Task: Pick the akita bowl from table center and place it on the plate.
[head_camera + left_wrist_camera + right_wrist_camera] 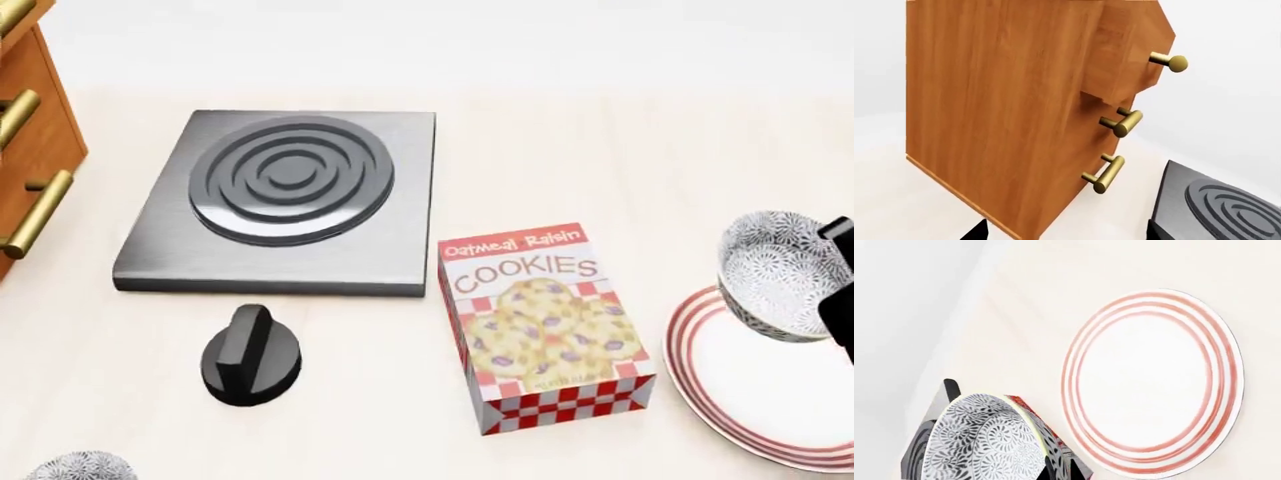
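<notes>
The right claw (838, 290), only partly in view, grips the rim of the bowl (785, 272) and holds it tilted above the far edge of the plate (747, 385). The bowl should be carried inward over the plate's centre, levelled and lowered before release. The left claw shows only its fingertips.

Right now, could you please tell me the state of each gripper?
Left gripper: only dark fingertip bits show; cannot be told.
Right gripper: closed on the akita bowl, above the plate.

The plate (747, 400) lies bare, with the cookie box (545, 325) crowding just beside it.
</notes>
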